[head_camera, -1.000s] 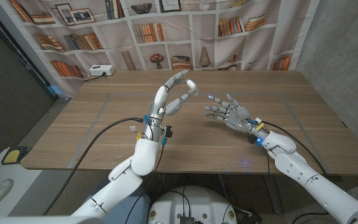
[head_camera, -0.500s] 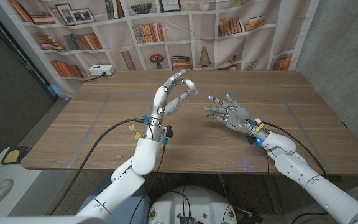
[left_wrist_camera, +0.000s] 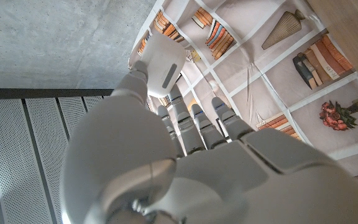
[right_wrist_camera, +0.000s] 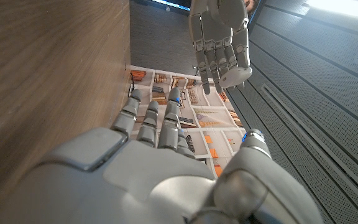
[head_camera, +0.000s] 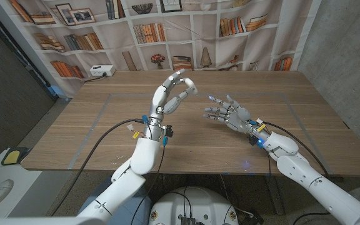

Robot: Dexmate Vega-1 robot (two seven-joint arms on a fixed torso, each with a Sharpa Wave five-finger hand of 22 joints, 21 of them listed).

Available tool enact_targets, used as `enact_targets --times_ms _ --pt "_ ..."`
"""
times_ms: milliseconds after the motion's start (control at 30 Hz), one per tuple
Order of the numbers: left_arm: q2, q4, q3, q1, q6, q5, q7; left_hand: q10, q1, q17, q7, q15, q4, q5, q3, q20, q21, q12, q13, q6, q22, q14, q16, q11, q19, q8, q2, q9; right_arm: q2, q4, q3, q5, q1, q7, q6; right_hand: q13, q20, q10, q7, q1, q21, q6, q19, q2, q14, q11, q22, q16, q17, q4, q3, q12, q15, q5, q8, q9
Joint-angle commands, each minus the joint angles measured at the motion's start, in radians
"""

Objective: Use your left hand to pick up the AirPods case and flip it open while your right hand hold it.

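Since a second ago the left hand (head_camera: 172,92) has kept its fingers curled the same and shifted slightly; the right hand (head_camera: 228,112) has barely moved. Raised above the table (head_camera: 92,125), the left hand pinches the case (head_camera: 190,83), a small white rounded thing, between thumb and fingertips. In the left wrist view the case (left_wrist_camera: 161,61) sits at the fingertips, beyond the palm of the hand (left_wrist_camera: 185,168). To its right, a short gap away, the right hand hangs lower with fingers spread apart and pointing toward the left hand, holding nothing. Right wrist view shows that spread hand (right_wrist_camera: 160,168) with the left hand (right_wrist_camera: 219,38) beyond its fingertips, apart from it. Behind both hands hangs a printed bookshelf backdrop (head_camera: 167,31).
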Motion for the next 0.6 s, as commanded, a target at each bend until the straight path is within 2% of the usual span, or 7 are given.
enact_targets --times_ms 33,267,433,600 --pt "-0.014 0.005 -0.009 -0.004 -0.006 -0.042 -0.029 0.102 0.002 0.002 0.000 -0.014 0.001 0.004 -0.003 0.005 0.006 0.004 0.086 -0.003 0.006 0.007 -0.002 -0.111 0.002 -0.003 0.010 0.006 -0.004 -0.050 0.005 -0.004 -0.025 -0.067 0.001 0.004 0.007 -0.001 0.000 -0.001 0.006 -0.010 0.004 0.002 -0.005 -0.004 0.005 0.000 0.003 -0.004 0.005 -0.001 -0.015 -0.003 -0.003 0.003" --pt "-0.029 0.038 -0.010 -0.031 -0.037 -0.028 -0.026 0.100 0.000 0.003 -0.001 -0.014 0.002 0.004 -0.006 0.005 0.006 0.003 0.087 -0.004 0.006 0.005 -0.002 -0.111 0.003 -0.004 0.010 0.006 -0.003 -0.091 0.008 0.012 -0.039 -0.086 -0.001 0.005 0.012 -0.006 0.000 0.000 0.001 -0.015 -0.003 0.000 -0.015 -0.002 0.005 -0.006 0.003 -0.006 0.006 -0.004 -0.010 -0.003 -0.005 0.003" --pt "-0.030 0.076 0.000 -0.062 -0.074 -0.089 -0.073 0.100 0.001 0.003 -0.003 -0.014 0.002 0.005 -0.008 0.005 0.006 0.002 0.087 -0.006 0.006 0.006 -0.002 -0.112 0.003 -0.005 0.010 0.006 0.011 -0.120 0.018 0.034 -0.060 -0.104 0.013 0.006 0.013 -0.011 0.000 0.000 -0.001 -0.019 -0.005 -0.001 -0.017 0.000 0.005 -0.007 0.003 -0.007 0.006 -0.006 -0.010 -0.003 -0.005 0.003" --pt "-0.041 0.096 0.002 -0.074 -0.086 -0.116 -0.090 0.100 -0.002 0.003 -0.001 -0.012 0.004 0.004 -0.010 0.008 0.007 0.001 0.088 -0.009 0.006 0.005 -0.002 -0.112 0.004 -0.006 0.010 0.006 0.001 -0.161 0.022 0.029 -0.078 -0.135 0.011 0.007 0.009 -0.011 0.000 -0.003 0.005 -0.020 0.014 -0.002 0.005 0.001 0.008 0.001 0.006 -0.007 0.007 -0.006 -0.017 -0.004 -0.004 0.003"
